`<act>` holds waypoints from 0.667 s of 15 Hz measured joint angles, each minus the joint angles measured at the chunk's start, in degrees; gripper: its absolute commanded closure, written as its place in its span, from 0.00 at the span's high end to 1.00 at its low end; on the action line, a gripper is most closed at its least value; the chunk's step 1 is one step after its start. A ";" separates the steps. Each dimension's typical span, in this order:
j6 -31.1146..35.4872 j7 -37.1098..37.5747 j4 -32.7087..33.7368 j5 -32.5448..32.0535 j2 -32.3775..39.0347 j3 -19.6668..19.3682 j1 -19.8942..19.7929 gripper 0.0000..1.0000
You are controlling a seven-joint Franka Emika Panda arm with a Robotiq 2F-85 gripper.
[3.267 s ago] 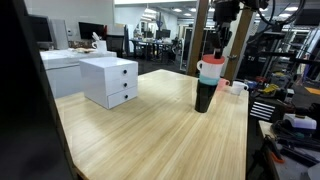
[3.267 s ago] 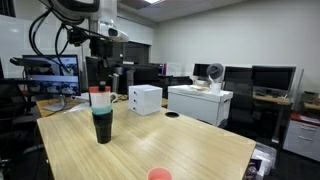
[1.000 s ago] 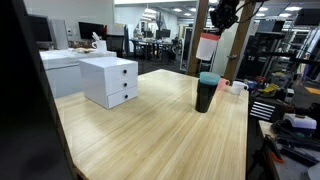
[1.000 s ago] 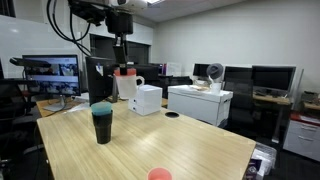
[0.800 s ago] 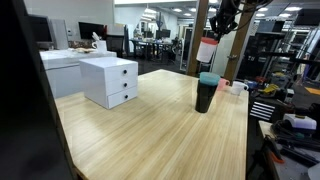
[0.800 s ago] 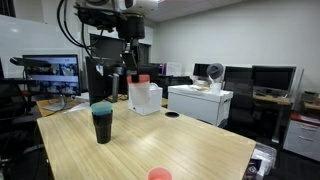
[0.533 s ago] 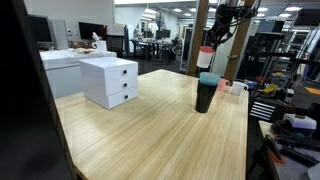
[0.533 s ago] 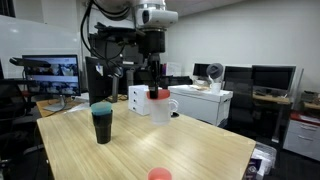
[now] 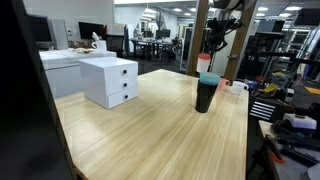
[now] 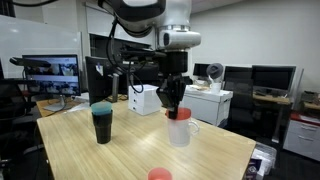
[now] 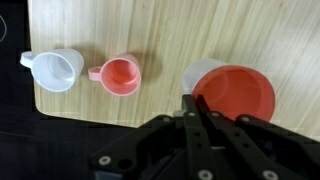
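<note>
My gripper (image 11: 191,101) is shut, its two fingers pinching the rim of a white cup with a red inside (image 11: 240,92). In both exterior views the gripper (image 10: 173,109) (image 9: 209,49) hangs straight down over this cup (image 10: 179,130) (image 9: 205,63). The cup is upright and in the air over the wooden table (image 10: 120,150), clear of the top. A dark tumbler with a teal top (image 10: 101,122) (image 9: 204,92) stands apart from it on the table.
A white mug (image 11: 57,68) and a small pink cup (image 11: 122,76) stand near the table's edge, beside the held cup. A white drawer unit (image 9: 110,80) (image 10: 146,99) sits on the table. Desks, monitors and chairs surround it.
The gripper has carried the cup away from above the dark tumbler, across the table and slightly down. It has stayed shut on the rim throughout.
</note>
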 measured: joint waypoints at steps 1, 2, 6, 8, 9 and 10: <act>-0.23 0.00 0.86 1.18 1.52 -0.36 -0.35 0.04; -0.58 0.00 1.71 2.42 3.02 -0.70 -0.77 0.04; -2.27 -0.20 4.83 6.36 8.51 -1.27 -3.17 0.04; -2.96 -0.96 6.11 7.62 10.49 -1.27 -4.21 0.04; -3.11 -1.67 6.71 8.21 11.33 -1.26 -4.63 0.04; -3.17 -2.57 7.32 8.80 12.16 -1.24 -4.98 0.04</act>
